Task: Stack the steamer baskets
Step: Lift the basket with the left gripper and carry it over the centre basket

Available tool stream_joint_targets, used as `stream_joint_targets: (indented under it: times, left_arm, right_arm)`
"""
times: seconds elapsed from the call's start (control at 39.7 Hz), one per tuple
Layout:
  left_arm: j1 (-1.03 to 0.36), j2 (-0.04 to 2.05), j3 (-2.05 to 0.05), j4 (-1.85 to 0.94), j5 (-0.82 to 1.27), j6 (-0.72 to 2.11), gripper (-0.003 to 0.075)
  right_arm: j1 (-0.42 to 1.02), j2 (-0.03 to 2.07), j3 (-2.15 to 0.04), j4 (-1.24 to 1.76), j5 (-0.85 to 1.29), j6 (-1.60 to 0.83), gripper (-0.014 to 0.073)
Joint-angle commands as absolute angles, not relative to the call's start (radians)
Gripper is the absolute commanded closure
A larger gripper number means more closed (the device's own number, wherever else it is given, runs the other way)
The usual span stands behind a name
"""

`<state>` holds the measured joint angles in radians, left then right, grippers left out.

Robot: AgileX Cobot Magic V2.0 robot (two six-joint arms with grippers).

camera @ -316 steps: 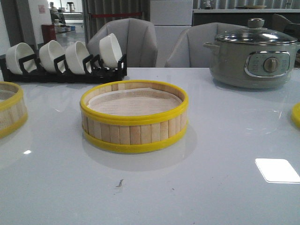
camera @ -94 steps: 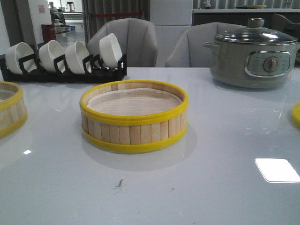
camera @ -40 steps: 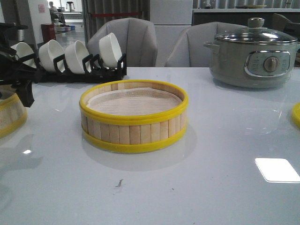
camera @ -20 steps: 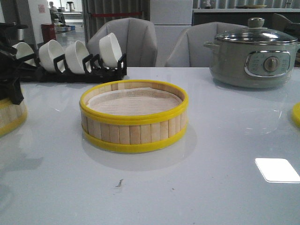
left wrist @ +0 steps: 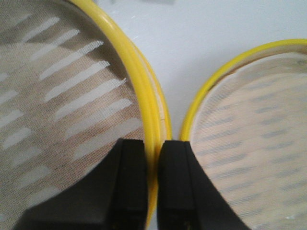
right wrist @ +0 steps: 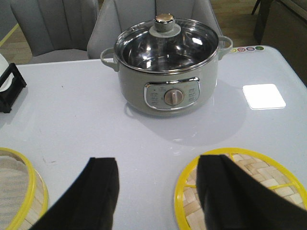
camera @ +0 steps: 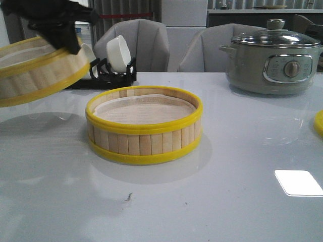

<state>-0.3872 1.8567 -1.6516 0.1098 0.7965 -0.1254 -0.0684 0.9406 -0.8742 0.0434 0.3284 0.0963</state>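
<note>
One steamer basket (camera: 144,125) with yellow rims and a pale liner sits on the table's middle. My left gripper (camera: 70,43) is shut on the rim of a second steamer basket (camera: 38,70) and holds it tilted in the air to the left of the first. In the left wrist view my left gripper (left wrist: 152,151) pinches the held basket's yellow rim (left wrist: 144,96), with the resting basket (left wrist: 249,134) just beside it. My right gripper (right wrist: 156,191) is open and empty above the table, its right finger over a yellow-rimmed woven piece (right wrist: 249,182), seen as a yellow edge (camera: 319,123) in the front view.
A grey-green electric pot (camera: 272,58) with a glass lid stands at the back right, also in the right wrist view (right wrist: 165,67). A black rack with white bowls (camera: 113,63) stands at the back left behind the held basket. Grey chairs stand beyond the table.
My left gripper came in over the left basket, closed on its rim and lifted it up and to the right, tilted. The middle basket has not moved.
</note>
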Motion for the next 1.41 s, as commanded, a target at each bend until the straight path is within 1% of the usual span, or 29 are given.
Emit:
stream_joint_targets:
  times: [0.0,0.25,0.45,0.73,1.38]
  left_arm:
    - [-0.475,1.789,-1.731,0.123,0.752,-0.124,0.0636]
    - [-0.672,1.803,-1.739,0.123,0.712,-0.124,0.0636]
    - [-0.758,1.842,-1.748,0.123,0.702,-0.124,0.0636]
    - [-0.797,1.887,-1.748,0.090,0.708,-0.124,0.0636]
    - [-0.806,1.933,-1.748,0.025,0.702,-0.122,0.0636]
  right_arm:
    - [-0.069,0.931,-0.913,0.042,0.231,0.085,0.0120]
    - [-0.069,0.931,-0.913,0.042,0.231,0.085,0.0120]
    - [-0.069,0.931,-0.913,0.042,0.231,0.085,0.0120]
    - [-0.069,0.931,-0.913,0.042,0.232,0.085,0.0120]
    - [-0.069,0.931,-0.912,0.042,0.232,0.085,0.0120]
